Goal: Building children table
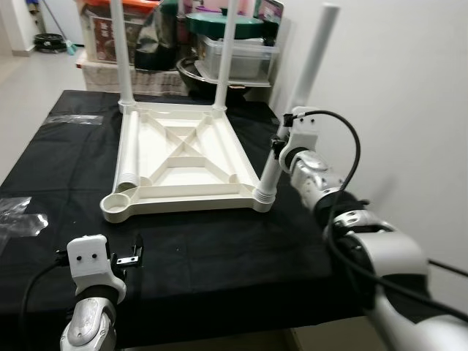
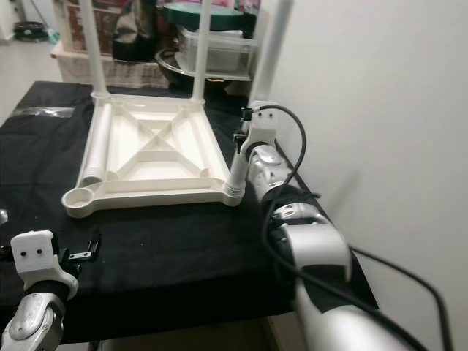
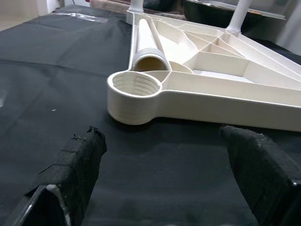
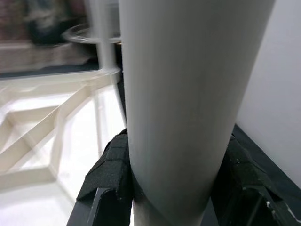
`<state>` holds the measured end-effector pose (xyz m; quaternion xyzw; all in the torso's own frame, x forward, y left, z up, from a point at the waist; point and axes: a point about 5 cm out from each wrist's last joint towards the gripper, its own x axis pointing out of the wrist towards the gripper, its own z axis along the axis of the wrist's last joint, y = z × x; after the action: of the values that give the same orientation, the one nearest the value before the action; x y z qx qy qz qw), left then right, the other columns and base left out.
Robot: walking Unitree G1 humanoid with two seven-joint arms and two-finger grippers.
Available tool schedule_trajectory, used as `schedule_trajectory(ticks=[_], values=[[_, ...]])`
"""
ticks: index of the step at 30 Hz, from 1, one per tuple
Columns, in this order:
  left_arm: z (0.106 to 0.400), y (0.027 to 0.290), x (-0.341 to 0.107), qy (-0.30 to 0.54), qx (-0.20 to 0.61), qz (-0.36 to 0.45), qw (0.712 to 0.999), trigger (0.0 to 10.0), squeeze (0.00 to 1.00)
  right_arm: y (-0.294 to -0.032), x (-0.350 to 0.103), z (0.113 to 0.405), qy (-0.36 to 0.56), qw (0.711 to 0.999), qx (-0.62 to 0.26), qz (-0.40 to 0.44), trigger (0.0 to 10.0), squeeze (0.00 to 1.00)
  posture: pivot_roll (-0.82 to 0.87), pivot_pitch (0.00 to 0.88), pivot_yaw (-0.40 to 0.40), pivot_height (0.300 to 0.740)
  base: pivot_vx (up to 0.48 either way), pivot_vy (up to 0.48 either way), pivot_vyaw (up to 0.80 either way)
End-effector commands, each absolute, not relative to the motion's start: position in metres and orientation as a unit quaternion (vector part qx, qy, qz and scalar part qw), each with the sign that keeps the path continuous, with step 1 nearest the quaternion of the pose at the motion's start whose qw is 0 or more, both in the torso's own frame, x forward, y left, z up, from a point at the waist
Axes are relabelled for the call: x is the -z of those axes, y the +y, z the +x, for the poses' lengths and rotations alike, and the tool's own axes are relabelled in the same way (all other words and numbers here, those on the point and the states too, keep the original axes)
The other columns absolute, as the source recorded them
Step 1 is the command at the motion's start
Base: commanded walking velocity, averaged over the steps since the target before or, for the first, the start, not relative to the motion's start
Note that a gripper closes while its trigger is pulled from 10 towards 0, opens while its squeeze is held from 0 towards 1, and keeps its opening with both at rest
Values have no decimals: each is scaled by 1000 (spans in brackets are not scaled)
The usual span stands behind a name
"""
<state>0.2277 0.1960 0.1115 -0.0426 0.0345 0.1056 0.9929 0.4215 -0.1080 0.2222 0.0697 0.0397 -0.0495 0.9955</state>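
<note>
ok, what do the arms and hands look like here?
Silver jointed arms with white wrist housings. Black cables loop along both. The right hand and left hand each have two long black fingers with rough foam-like pads. The left housing has small dark holes.

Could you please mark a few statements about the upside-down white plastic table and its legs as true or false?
1. The right gripper is closed around the white tube leg at the table's near right corner. True.
2. All four corner sockets hold upright legs. False: the near left socket is empty.
3. A spare white leg lies inside the upturned white plastic tabletop. True.
4. The left gripper holds that spare leg. False: it is open above the black cloth, short of the tabletop.
</note>
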Motion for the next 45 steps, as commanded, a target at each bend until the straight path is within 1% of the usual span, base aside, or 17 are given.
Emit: schedule_trajectory(ticks=[1, 3, 5, 12, 13, 19, 20, 21, 25, 26, 28, 29, 31, 34, 35, 39, 45], values=[[229, 191, -110, 40, -94, -46, 994, 10000, 0, -101, -200, 416, 83, 990, 63, 92, 0, 0, 116, 0, -155, 740, 0, 0, 0], [229, 191, -110, 41, -92, -45, 994, 10000, 0, -76, -207, 413, 72, 990, 42, 110, 0, 0, 113, 0, -154, 740, 0, 0, 0], [230, 191, -110, 41, -91, -46, 994, 10000, 0, -67, -213, 412, 61, 992, 30, 108, 0, 0, 108, 0, -153, 740, 0, 0, 0], [231, 190, -109, 41, -90, -47, 994, 10000, 0, -57, -219, 410, 52, 995, 4, 90, 0, 0, 105, 0, -155, 740, 0, 0, 0], [231, 190, -109, 41, -90, -48, 994, 10000, 0, -55, -216, 409, 58, 995, -4, 82, 10000, 0, 105, 0, -158, 740, 0, 0, 0], [232, 190, -109, 41, -90, -50, 994, 10000, 0, -57, -218, 409, 45, 996, -26, 78, 10000, 0, 105, 0, -158, 740, 0, 0, 0], [232, 189, -109, 41, -89, -50, 994, 10000, 0, -64, -222, 410, 34, 996, -17, 77, 10000, 961, 94, 0, -151, 740, 0, 0, 0], [232, 189, -109, 40, -88, -50, 994, 10000, 0, -74, -229, 413, 19, 997, -6, 78, 10000, 1000, 94, 0, -151, 740, 0, 0, 0], [233, 189, -109, 40, -87, -51, 994, 10000, 0, -91, -242, 418, 4, 997, 7, 74, 10000, 1000, 93, 0, -154, 740, 0, 0, 0], [233, 189, -109, 40, -87, -51, 994, 10000, 0, -99, -248, 421, 2, 998, 9, 66, 10000, 231, 93, 0, -153, 740, 0, 0, 0], [233, 189, -109, 40, -87, -51, 994, 10000, 0, -104, -253, 422, 2, 998, 11, 60, 10000, 231, 93, 0, -153, 740, 0, 0, 0], [233, 189, -109, 39, -87, -51, 994, 10000, 0, -108, -258, 424, -1, 997, -4, 73, 10000, 0, 93, 0, -151, 740, 0, 0, 0], [233, 189, -110, 39, -86, -51, 994, 10000, 0, -110, -261, 425, -5, 996, -15, 85, 10000, 0, 93, 0, -151, 740, 0, 0, 0], [233, 189, -110, 39, -85, -50, 994, 10000, 0, -103, -273, 424, -31, 985, -140, 94, 10000, 0, 95, 0, -150, 740, 0, 0, 0], [233, 189, -110, 39, -85, -50, 994, 10000, 0, -103, -273, 424, -31, 985, -140, 94, 10000, 0, 95, 0, -150, 740, 0, 0, 0], [233, 189, -110, 39, -84, -50, 995, 10000, 0, -99, -272, 420, -42, 966, -253, 34, 10000, 0, 102, 0, -155, 740, 0, 0, 0], [233, 189, -110, 38, -83, -49, 995, 10000, 0, -102, -260, 420, -16, 960, -280, -17, 10000, 0, 102, 0, -155, 740, 0, 0, 0]])
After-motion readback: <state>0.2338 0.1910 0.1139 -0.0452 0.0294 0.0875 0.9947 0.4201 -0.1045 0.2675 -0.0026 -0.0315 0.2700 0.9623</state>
